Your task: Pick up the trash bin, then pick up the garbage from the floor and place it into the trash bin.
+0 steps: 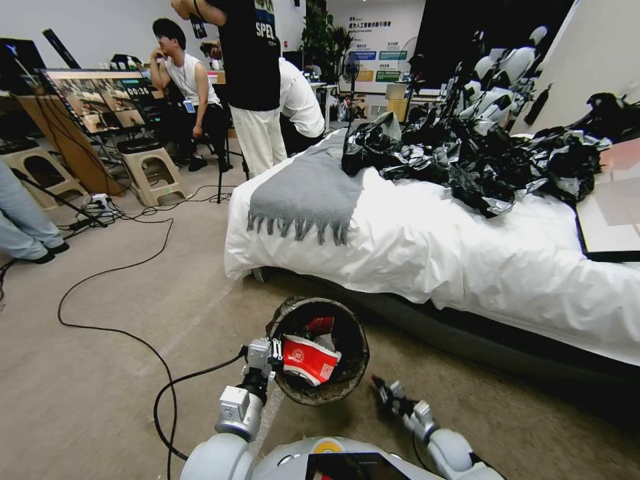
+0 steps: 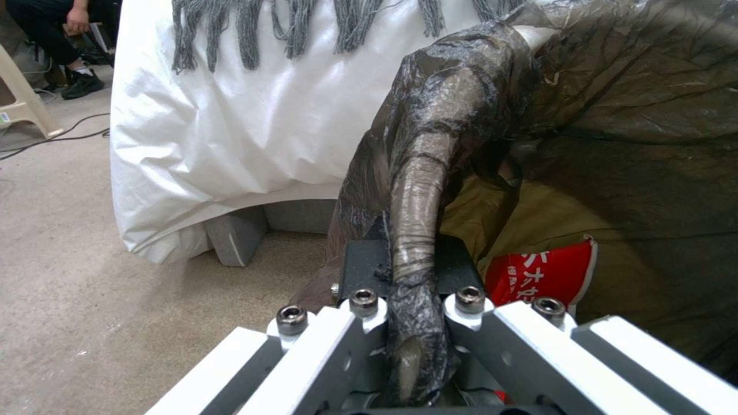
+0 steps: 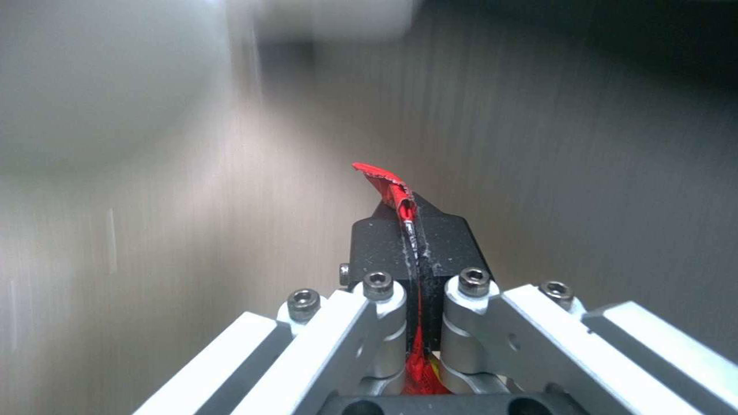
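Crinkled black plastic lined the trash bin point(image 1: 320, 351), which hung above the beige floor point(image 1: 100, 373) just in front of the robot, near the foot of the white-sheeted bed point(image 1: 427, 253). It was tipped, its mouth turned up and toward the robot's head, its long axis slanting away toward the bed. The left gripper point(image 1: 272, 352) had its fingers closed tight on the near-left rim, the bag's folded edge point(image 2: 419, 242) pinched between the black pads point(image 2: 361, 271). Inside lay a red-and-white wrapper point(image 1: 308, 360) (printed lettering on it, too small to read) and another red scrap point(image 1: 321, 325) deeper in. To the right of the bin, apart from it and lower, the right gripper point(image 1: 381, 387) was clamped shut on a thin red wrapper strip point(image 3: 391, 193), whose torn end stuck out past the fingertips, pointing along the gripper's own line. On the bed, a grey fringed throw point(image 1: 303, 193) and a heap of black bags point(image 1: 480, 153).
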`<state>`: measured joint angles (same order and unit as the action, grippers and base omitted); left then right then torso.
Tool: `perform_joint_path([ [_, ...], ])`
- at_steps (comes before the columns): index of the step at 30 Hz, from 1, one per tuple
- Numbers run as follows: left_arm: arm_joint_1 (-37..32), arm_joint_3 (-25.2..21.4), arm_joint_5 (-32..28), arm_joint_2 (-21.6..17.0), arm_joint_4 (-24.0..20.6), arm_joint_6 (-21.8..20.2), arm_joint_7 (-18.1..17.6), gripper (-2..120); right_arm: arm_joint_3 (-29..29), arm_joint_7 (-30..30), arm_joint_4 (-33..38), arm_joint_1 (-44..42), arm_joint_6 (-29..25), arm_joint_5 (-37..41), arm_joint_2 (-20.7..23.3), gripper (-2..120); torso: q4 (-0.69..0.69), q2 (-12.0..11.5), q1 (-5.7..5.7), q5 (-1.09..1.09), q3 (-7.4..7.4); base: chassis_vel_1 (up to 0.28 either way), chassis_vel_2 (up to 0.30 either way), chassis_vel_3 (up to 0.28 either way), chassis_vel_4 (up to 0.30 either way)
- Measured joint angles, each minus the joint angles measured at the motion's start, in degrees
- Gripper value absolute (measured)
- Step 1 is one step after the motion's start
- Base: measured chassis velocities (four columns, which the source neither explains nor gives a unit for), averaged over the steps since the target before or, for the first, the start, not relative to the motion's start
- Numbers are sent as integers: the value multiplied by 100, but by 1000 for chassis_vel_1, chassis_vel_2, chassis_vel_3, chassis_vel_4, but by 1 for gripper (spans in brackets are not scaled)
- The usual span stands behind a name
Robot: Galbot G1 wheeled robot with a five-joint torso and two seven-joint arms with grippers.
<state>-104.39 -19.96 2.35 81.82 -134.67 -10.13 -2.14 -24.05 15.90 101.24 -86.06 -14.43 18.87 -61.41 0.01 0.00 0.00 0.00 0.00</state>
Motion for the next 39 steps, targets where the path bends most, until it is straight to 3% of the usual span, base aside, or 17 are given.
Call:
perform_joint_path([
  [6, -5, 27, 0, 1, 35, 0, -1, 1, -352, 0, 1113, 84, 19, 287, 80, 0, 0, 0, 0, 0, 0, 0, 0, 0, 0],
  [8, -3, 38, 1, -5, 64, 0, -1, 1, -444, 40, 1809, 154, 54, 441, 153, 0, 0, 0, 0, 0, 0, 0, 0, 0, 0],
  [18, 1, 54, 2, -34, 98, 1, 0, 1, -333, 471, 2883, 172, 2, 917, 353, 0, 0, 0, 0, 0, 0, 0, 0, 0, 0],
  [20, 7, 79, 1, -35, 116, 2, 2, 1, -85, 608, 3097, -43, -21, 909, 601, 0, -1, 0, 0, 0, 0, 0, 0, 0, 0],
  [27, 2, 133, 37, -31, 130, 5, 5, 1, 482, 661, 2868, -370, -120, 403, 872, 0, -1, 0, 0, 0, 0, 0, 0, 0, 0],
  [39, -30, 144, 91, -14, 104, 9, 15, 1, 1265, 634, 2299, -125, -123, -38, 742, 0, -1, 0, 0, 0, 0, 0, 0, 0, 0],
])
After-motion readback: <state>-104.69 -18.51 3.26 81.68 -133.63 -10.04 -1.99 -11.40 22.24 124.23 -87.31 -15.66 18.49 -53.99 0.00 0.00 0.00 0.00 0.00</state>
